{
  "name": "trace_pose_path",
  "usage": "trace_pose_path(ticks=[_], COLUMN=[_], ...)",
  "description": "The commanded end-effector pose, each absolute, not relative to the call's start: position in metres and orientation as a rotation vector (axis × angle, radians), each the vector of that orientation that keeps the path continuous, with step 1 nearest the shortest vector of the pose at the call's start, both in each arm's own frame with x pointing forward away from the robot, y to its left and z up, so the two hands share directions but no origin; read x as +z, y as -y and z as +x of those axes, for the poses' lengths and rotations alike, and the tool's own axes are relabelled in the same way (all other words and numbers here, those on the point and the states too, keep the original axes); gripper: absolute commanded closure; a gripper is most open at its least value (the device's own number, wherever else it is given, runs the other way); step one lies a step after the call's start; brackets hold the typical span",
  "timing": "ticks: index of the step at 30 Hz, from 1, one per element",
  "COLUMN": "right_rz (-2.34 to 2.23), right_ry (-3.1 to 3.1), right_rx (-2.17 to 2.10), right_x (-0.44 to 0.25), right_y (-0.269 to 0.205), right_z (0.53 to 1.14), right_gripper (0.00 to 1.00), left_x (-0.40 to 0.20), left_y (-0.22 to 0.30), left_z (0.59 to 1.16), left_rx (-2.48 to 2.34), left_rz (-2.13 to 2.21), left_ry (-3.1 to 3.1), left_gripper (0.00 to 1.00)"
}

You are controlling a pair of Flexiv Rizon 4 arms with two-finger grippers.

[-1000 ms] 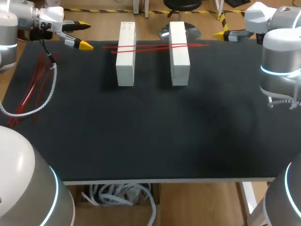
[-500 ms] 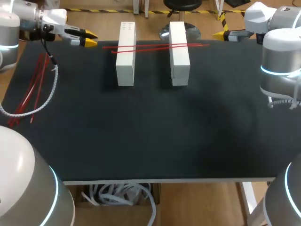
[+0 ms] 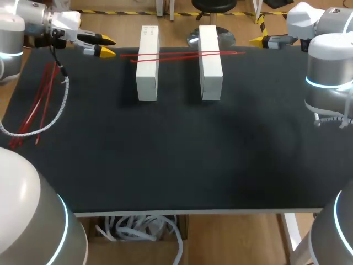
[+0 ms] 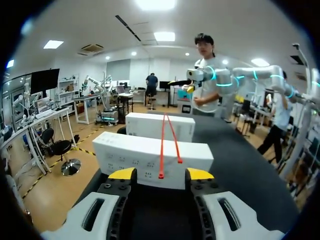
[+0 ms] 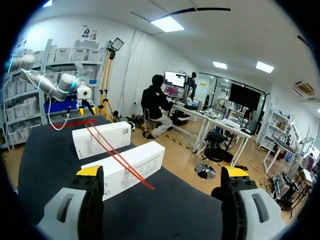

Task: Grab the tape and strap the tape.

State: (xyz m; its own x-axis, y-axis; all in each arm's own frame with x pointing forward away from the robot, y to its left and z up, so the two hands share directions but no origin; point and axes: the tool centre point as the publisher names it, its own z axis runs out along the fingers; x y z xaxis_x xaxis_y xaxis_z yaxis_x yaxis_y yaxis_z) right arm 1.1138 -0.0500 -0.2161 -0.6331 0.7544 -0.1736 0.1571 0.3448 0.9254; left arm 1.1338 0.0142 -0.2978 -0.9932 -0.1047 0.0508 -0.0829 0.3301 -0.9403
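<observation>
Shifted since a second ago: left gripper [image 3: 107, 46], fingers apart, nearer the two white rectangular boxes [image 3: 147, 63] on the black table [image 3: 176, 149], thin red tape strands [image 3: 182, 54] lying across both; right gripper [image 5: 162, 172], also spread, unmoved. Advance level until a tape end sits between the pads, then close. Only left wrist view shows that end centred just ahead.

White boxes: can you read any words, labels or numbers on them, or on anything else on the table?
Left box: small grey marks on its top near the far end and in rows on its outer side, all too small to read.
Right box: no print shows.
Red tape lying across both boxes: none.
Black table: none.
Nothing on the table can be quoted as readable text.
</observation>
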Motion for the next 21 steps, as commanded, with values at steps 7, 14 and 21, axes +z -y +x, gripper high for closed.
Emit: trace_pose_path(ticks=[7, 14, 21], right_rz=[0.793, 0.793, 0.793], right_ry=[-2.013, -2.013, -2.013], right_rx=[1.291, 1.291, 1.291], right_x=[-0.216, -0.216, -0.216], right_y=[0.050, 0.050, 0.050], right_z=[1.114, 1.114, 1.114], right_gripper=[0.00, 0.00, 0.00], left_x=[-0.310, -0.318, -0.325], left_y=[-0.008, 0.000, 0.012], left_z=[1.138, 1.143, 1.145], left_rx=[-1.809, -1.825, -1.844], left_rz=[-0.172, -0.182, -0.179], left_ry=[-2.555, -2.543, -2.538], left_gripper=[0.58, 0.54, 0.54])
